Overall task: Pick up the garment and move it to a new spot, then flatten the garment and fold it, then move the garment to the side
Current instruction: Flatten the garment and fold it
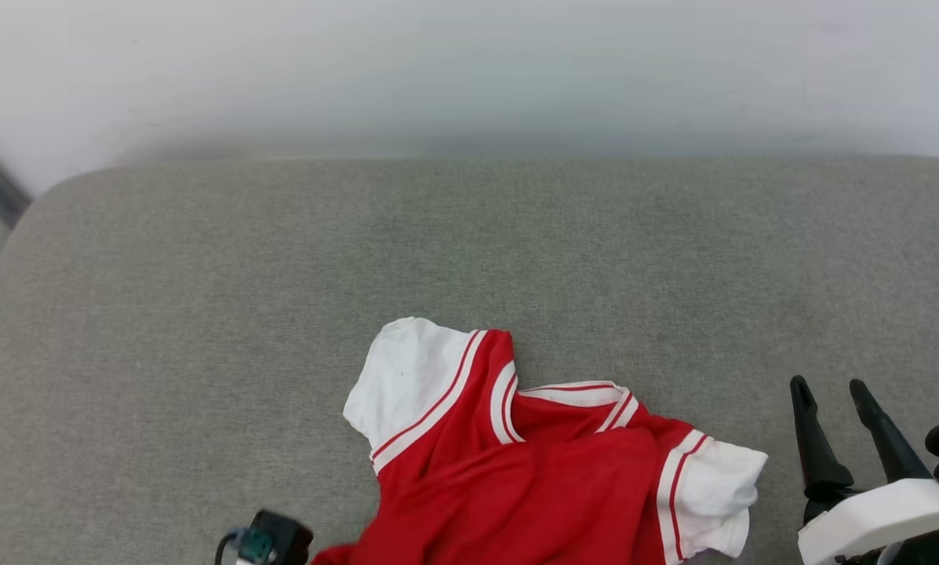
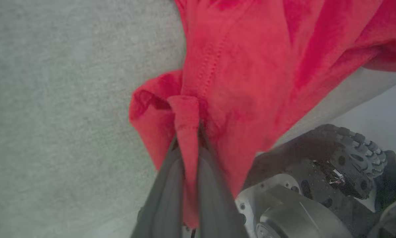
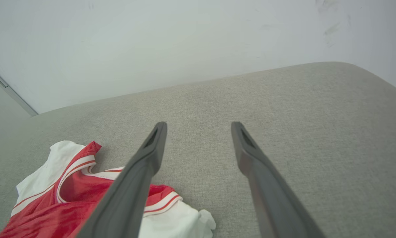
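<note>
Jaws of the left gripper pinched a red fold of the garment — on the right gripper they stood wide, empty.

Red garment, white striped sleeves, on grey cushion.

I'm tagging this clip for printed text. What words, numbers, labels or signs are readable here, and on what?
None can be read. The crumpled red jersey shirt with white short sleeves shows only striped trim, no lettering or number on its visible folds. The grey fabric surface and the pale wall carry no writing.
</note>
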{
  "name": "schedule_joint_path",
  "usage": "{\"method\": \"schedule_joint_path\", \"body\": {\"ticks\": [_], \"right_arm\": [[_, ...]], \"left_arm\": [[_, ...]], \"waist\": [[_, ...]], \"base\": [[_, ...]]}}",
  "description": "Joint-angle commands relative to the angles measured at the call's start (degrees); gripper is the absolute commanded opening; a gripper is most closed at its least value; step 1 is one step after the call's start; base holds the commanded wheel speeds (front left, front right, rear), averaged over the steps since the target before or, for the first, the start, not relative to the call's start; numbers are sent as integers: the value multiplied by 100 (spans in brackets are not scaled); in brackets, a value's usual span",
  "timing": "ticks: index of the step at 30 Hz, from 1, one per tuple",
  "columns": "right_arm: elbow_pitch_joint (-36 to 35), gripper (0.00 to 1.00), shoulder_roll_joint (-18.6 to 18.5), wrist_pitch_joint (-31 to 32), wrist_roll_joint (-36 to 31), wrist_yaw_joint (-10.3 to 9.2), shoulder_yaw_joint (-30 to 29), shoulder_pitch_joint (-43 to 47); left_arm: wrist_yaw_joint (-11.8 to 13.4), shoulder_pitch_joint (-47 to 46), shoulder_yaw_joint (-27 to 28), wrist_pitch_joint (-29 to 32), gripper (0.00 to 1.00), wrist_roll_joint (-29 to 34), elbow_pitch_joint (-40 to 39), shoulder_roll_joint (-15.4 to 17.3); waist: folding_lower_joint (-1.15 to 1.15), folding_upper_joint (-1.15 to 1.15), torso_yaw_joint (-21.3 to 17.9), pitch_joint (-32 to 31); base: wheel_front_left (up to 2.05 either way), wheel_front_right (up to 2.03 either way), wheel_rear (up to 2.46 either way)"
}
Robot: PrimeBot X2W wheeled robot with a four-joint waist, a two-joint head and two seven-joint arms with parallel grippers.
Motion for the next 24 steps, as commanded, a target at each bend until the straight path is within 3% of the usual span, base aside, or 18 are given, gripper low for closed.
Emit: {"method": "schedule_joint_path", "body": {"ticks": [1, 6, 9, 10, 11, 14, 20, 24], "right_arm": [[-7, 100, 5, 7, 27, -1, 1, 72], [-24, 100, 4, 66, 13, -2, 39, 129], [-51, 100, 4, 109, 3, -2, 18, 178], [-60, 100, 4, 117, 7, -2, 4, 207], [-71, 100, 4, 112, 15, -1, -11, 230], [-101, 100, 5, 158, 27, -1, -50, 311], [-165, 100, 5, 262, 42, -2, -101, 433], [-163, 100, 5, 395, 55, -1, -120, 478]], "left_arm": [[50, 109, 19, -7, 0, -61, -10, 18], [286, 678, 76, -5, 0, -394, 263, -22], [303, 844, 92, -109, 0, -525, 487, -134], [302, 862, 104, -186, 13, -529, 542, -178], [318, 843, 142, -305, 99, -518, 573, -243], [411, 733, 281, -710, 100, -423, 621, -398], [844, 476, 725, -1809, 100, -42, 526, -689], [939, 275, 908, -2380, 100, 177, 398, -781]], "waist": [[0, 0, 50, -64], [0, 0, 42, -206], [0, 0, -11, -280], [0, 0, -28, -303], [0, 0, -37, -321], [0, 0, -67, -404], [0, 0, -116, -494], [0, 0, -145, -534]], "base": [[0, 0, 0], [0, 0, 0], [0, 0, 0], [0, 0, 0], [0, 0, 0], [0, 0, 0], [0, 0, 0], [0, 0, 0]]}}
